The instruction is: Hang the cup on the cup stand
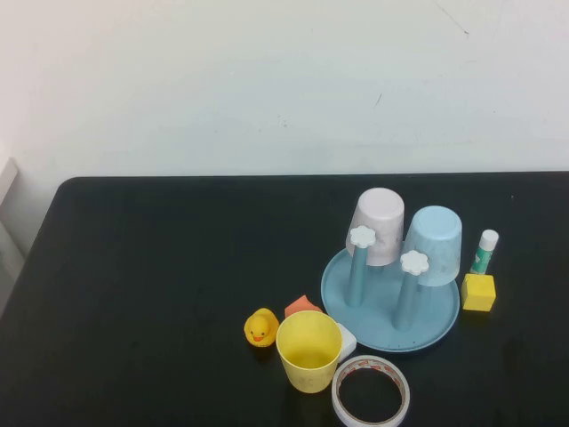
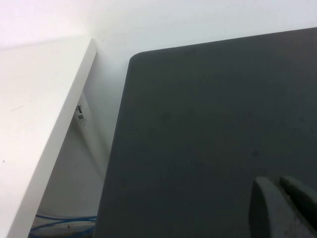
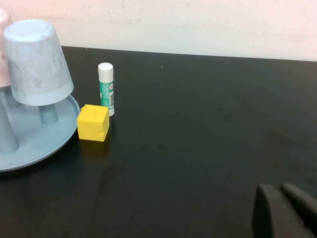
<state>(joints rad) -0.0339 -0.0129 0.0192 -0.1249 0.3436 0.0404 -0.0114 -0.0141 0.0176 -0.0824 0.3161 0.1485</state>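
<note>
Plain yellow plastic cup stands upright just beside the light blue pegged cup stand. Left gripper and right gripper, cropped at frame edges, fingers together, holding nothing.

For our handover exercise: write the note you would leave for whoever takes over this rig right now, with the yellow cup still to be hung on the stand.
Left gripper: shut, empty, parked over bare table near its corner, out of the high view.
Right gripper: shut, empty, parked over the table, with the yellow cube and glue stick ahead of it.
Yellow cup: upright, mouth up, on the table just in front of the stand, beside the tape roll and duck.
Stand: pink cup and blue cup hang inverted on the back pegs; two front pegs are free.
Done: nothing yet.
Left: grasp the cup, invert it, set it on a free peg.
</note>
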